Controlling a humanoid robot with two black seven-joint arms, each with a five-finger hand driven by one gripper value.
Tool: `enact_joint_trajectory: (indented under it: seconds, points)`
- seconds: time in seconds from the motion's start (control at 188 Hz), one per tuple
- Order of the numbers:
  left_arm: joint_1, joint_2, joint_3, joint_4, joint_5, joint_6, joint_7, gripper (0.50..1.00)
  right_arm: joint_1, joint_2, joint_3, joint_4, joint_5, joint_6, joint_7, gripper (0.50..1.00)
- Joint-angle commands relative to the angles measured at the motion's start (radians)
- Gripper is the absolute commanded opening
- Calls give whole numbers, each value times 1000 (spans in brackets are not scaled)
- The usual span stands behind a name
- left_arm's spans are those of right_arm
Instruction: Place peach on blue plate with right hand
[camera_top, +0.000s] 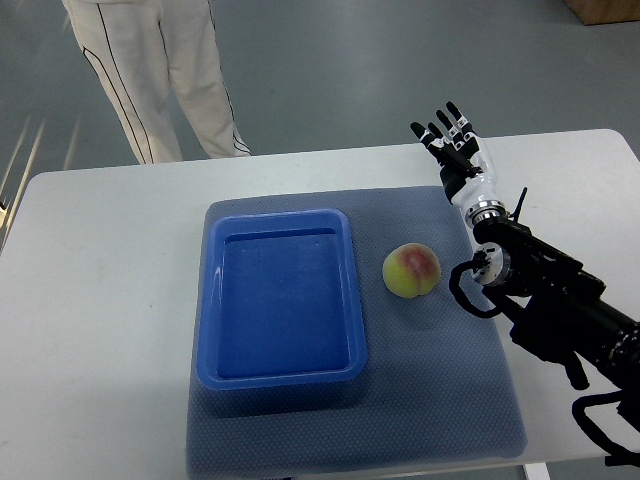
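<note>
A yellow-green peach (411, 270) with a red blush lies on the grey-blue mat, just right of the blue plate (281, 372), a deep rectangular tray with nothing in it. My right hand (452, 143) is up at the mat's far right corner, well beyond the peach and apart from it. Its fingers are spread and hold nothing. The black forearm runs from the lower right edge, passing right of the peach. No left arm shows.
The grey-blue mat (440, 390) covers the middle of a white table (100, 300). A person in white trousers (165, 75) stands beyond the table's far edge at the left. A brown box corner (605, 10) shows at the top right.
</note>
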Motion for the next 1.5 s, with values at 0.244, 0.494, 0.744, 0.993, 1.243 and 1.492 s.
enact_joint_trajectory:
  seconds: [0.244, 0.494, 0.744, 0.993, 1.243, 1.492]
  points:
    - [0, 0, 0, 0, -3, 0, 0, 1000, 0, 2, 0, 1, 0, -23, -1, 930]
    - [0, 0, 3, 12, -1, 9, 0, 1000, -2, 0, -1, 0, 0, -22, -1, 930]
    - [0, 0, 2, 12, -1, 8, 0, 1000, 0, 0, -1, 1, -3, -22, -4, 930]
    - [0, 0, 3, 11, -1, 8, 0, 1000, -5, -1, -4, 1, -3, -18, -4, 930]
    - [-3, 0, 0, 6, -1, 8, 0, 1000, -8, -3, -7, 1, -5, -22, -5, 930]
    - [-3, 0, 2, 8, -1, 8, 0, 1000, -12, 0, 0, 13, 5, -20, -5, 930]
